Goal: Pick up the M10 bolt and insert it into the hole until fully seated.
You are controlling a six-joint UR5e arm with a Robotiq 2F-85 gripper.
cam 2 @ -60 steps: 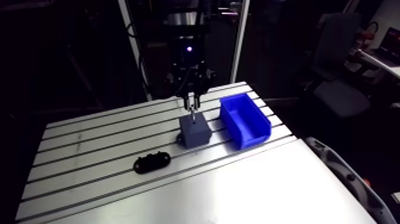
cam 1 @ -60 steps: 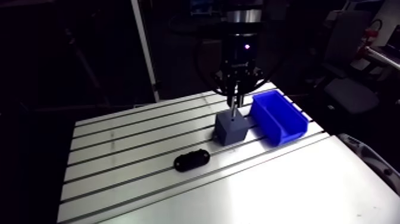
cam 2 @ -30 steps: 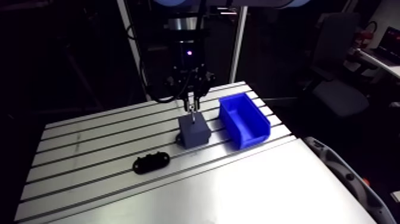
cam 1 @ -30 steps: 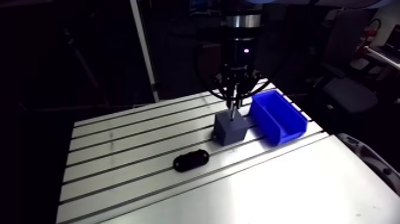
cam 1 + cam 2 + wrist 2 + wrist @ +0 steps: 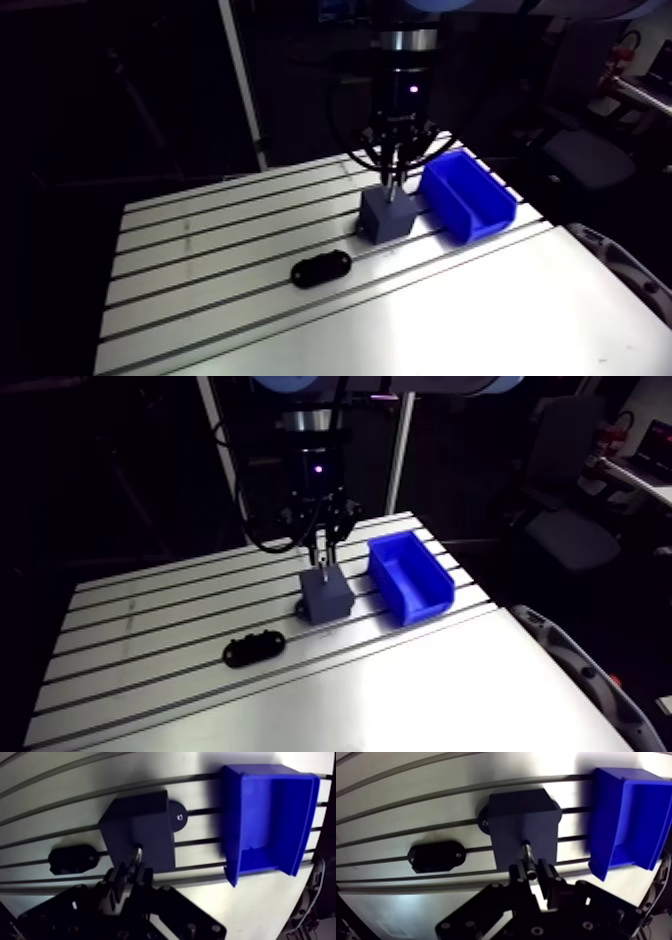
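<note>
A dark grey-blue block (image 5: 523, 827) with a hole in its top stands on the slotted table (image 5: 220, 250). My gripper (image 5: 535, 872) is right above it, shut on the metal M10 bolt (image 5: 527, 854). The bolt's shank points down from between the fingers, and its tip is at the block's top face, over the hole. In the arm view the gripper (image 5: 395, 175) hangs straight over the block (image 5: 388, 215). How deep the bolt's tip sits in the hole is hidden.
A blue open bin (image 5: 466, 196) stands close beside the block. A black oval fixture (image 5: 321, 268) lies on the table on the block's other side, nearer the front. A round black foot (image 5: 177, 817) sticks out from the block's base.
The gripper with the bolt has come down a little toward the block's top. Block, bin and black fixture stay where they were.
</note>
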